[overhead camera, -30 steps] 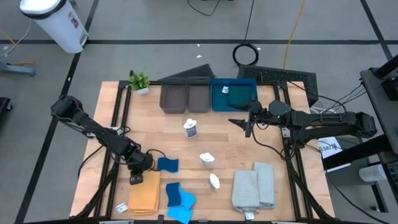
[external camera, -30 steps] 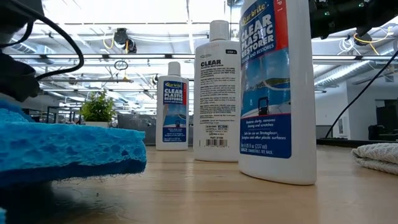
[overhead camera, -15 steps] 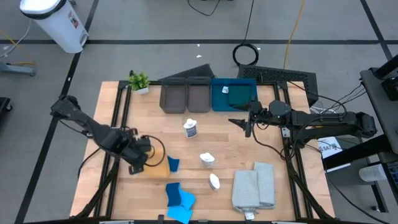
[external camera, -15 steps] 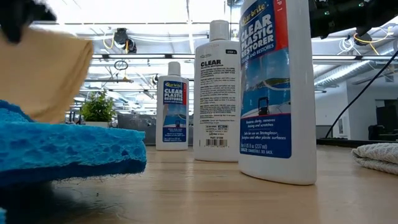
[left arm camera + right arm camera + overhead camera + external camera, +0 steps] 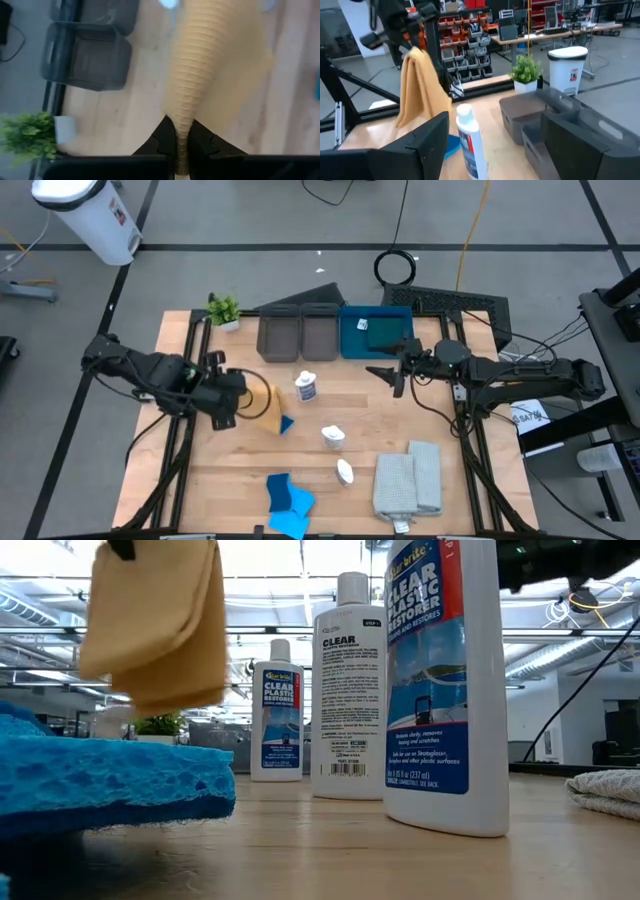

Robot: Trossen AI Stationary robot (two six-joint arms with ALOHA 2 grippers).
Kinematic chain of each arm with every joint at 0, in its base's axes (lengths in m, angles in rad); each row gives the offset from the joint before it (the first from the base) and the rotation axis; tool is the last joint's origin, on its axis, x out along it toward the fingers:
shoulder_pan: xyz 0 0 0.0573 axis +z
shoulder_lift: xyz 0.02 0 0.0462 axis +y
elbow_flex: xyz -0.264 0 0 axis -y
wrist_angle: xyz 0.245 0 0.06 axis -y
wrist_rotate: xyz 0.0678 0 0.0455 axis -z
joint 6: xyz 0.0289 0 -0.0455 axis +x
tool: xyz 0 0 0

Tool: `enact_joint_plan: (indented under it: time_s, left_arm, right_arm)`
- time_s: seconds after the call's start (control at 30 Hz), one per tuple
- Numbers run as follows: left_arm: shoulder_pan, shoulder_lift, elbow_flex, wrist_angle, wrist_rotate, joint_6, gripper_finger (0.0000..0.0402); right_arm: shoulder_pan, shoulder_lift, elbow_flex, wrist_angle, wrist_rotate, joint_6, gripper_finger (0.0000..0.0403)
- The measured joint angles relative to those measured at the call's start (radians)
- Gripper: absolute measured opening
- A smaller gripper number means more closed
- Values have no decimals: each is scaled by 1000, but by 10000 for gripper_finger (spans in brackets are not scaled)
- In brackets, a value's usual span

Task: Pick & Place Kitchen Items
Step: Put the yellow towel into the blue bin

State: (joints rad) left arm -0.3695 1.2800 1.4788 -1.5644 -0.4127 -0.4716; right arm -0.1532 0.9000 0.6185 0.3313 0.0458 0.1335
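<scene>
From above, you have the left gripper (image 5: 228,402) clamped tight on the orange cloth (image 5: 266,410), which hangs clear of the table (image 5: 360,410) over its left half, just in front of the two grey trays (image 5: 300,336). One dark green cloth (image 5: 381,333) already lies in the blue tray (image 5: 350,338), so I judge you are early in the job. Left to move: three white bottles (image 5: 306,387), the blue sponges (image 5: 289,502) at the front edge with another (image 5: 287,424) under the hanging cloth, and the grey cloths (image 5: 408,480) at front right. The right gripper (image 5: 395,378) waits with its jaws wide and empty, near the blue tray.

At table height, the orange cloth (image 5: 160,625) droops in soft double folds, off the wood. The nearest sponge (image 5: 110,785) is coarse and porous with a ragged edge. The bottles (image 5: 436,680) are smooth, flat-sided plastic with glossy blue labels. A nubbly grey cloth (image 5: 607,790) lies at the far right.

Through the left wrist, the cloth (image 5: 200,75) shows fine ribbing and bunches to a narrow neck where the fingers (image 5: 160,142) pinch it. Past it sit the rigid, round-cornered grey trays (image 5: 85,62) and the small plant (image 5: 25,137).

Through the right wrist, the orange cloth (image 5: 422,90) dangles limp beyond a bottle (image 5: 469,142), with the trays (image 5: 555,125) beside.
</scene>
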Motion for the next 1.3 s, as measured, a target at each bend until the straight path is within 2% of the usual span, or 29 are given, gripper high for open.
enact_joint_plan:
  time_s: [0.1, 0.27, 0.43, 0.57, 0.7, 0.87, 1.0, 1.3]
  left_arm:
    - [70, 11, 0, 0, -4, 93, 13]
    - [181, 56, 0, 37, -7, 222, 16]
    - [263, 104, 0, 99, -7, 337, 12]
    - [306, 128, 0, 138, -7, 416, 16]
    - [329, 143, 0, 174, -7, 472, 16]
    - [344, 144, 0, 186, -6, 494, 12]
    - [351, 144, 0, 187, -7, 497, 19]
    - [354, 143, 0, 289, 53, 594, 17]
  right_arm:
    - [-4, 61, 108, -78, -38, -30, 279]
    - [-39, 238, 415, -331, -149, -66, 279]
    - [-45, 461, 722, -527, -183, -154, 279]
    - [-30, 624, 893, -597, -203, -222, 279]
    - [-14, 747, 968, -582, -284, -230, 279]
    - [6, 864, 1003, -514, -285, -258, 279]
    - [14, 917, 1007, -412, -286, -251, 279]
    - [25, 999, 1006, -369, -291, -227, 279]
